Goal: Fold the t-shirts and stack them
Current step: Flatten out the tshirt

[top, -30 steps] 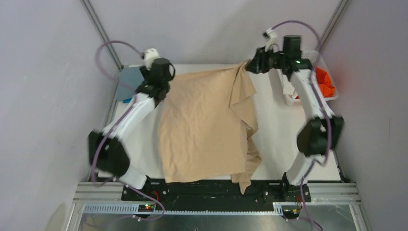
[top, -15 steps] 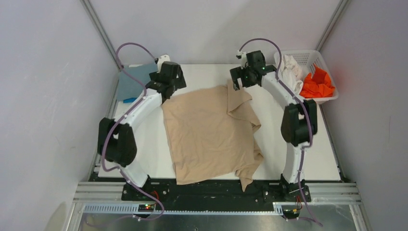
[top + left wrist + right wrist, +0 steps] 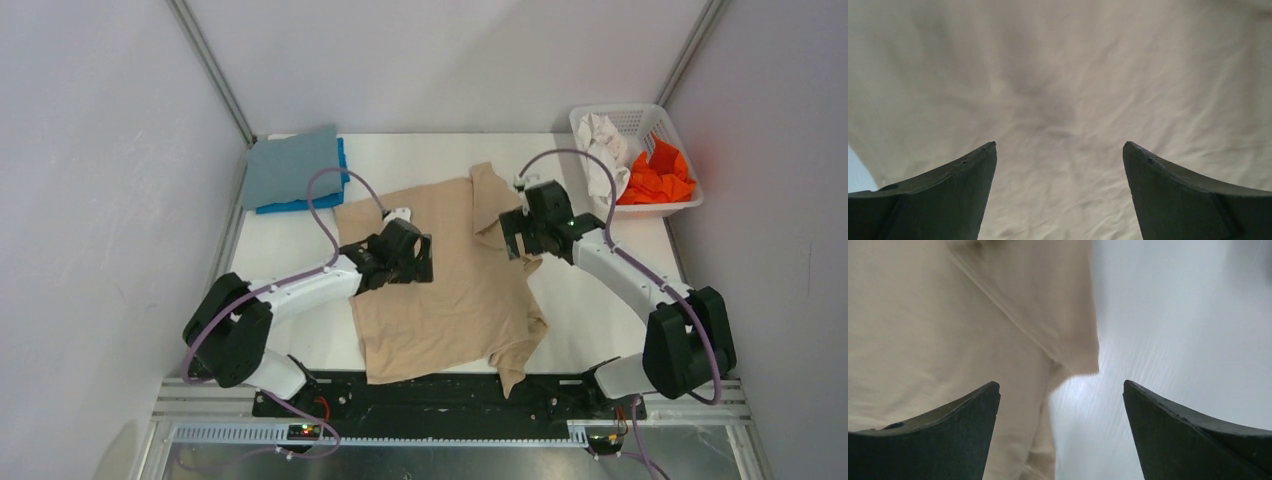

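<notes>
On the white table (image 3: 580, 320), a creased tan shirt (image 3: 450, 300), flat beneath left tool (image 3: 1059, 150) and right tool (image 3: 1060, 390), both spread wide

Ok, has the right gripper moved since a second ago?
Yes. The right gripper has pulled back from level with the white basket's far rim toward the arm bases, and now sits open over the right edge of the tan t-shirt.
</notes>
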Controlling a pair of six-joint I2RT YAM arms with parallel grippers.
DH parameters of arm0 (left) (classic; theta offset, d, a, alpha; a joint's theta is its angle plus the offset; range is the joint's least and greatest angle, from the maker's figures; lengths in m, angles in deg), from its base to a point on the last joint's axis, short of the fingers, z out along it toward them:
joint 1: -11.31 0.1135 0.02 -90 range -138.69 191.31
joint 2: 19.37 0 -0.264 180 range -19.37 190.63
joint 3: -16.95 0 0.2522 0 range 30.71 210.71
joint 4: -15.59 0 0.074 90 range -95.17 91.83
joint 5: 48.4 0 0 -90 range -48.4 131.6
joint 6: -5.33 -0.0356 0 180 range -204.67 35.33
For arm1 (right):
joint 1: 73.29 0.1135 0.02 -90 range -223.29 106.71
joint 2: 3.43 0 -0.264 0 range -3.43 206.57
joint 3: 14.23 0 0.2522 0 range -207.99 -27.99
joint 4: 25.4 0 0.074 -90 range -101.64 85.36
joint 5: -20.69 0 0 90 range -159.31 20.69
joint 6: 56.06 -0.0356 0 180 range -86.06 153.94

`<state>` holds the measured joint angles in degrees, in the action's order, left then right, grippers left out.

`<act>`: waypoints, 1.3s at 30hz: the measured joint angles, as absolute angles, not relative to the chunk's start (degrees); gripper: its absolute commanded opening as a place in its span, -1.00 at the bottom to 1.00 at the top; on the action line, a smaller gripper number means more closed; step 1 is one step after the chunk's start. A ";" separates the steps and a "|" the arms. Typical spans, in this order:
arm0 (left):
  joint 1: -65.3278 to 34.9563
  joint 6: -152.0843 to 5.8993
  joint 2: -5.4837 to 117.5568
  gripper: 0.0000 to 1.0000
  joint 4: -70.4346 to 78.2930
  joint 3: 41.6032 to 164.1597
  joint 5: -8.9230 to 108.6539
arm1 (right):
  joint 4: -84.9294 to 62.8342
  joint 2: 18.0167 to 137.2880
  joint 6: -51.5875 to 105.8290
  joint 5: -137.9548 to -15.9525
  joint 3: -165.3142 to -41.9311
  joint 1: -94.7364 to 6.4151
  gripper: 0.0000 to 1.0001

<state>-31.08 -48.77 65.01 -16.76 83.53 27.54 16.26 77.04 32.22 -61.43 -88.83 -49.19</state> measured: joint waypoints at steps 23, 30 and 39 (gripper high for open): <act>-21.29 -45.65 67.96 0.99 -10.01 73.32 24.41 | 7.08 93.67 42.67 -67.58 -85.90 -54.65 -1.00; -14.86 -46.15 66.93 0.99 -8.50 71.84 24.35 | 12.21 92.80 35.08 -74.26 -89.33 -62.72 -1.00; -7.82 -47.53 66.17 0.99 -8.22 71.27 26.71 | 23.05 92.03 29.18 -73.30 -94.90 -76.27 0.43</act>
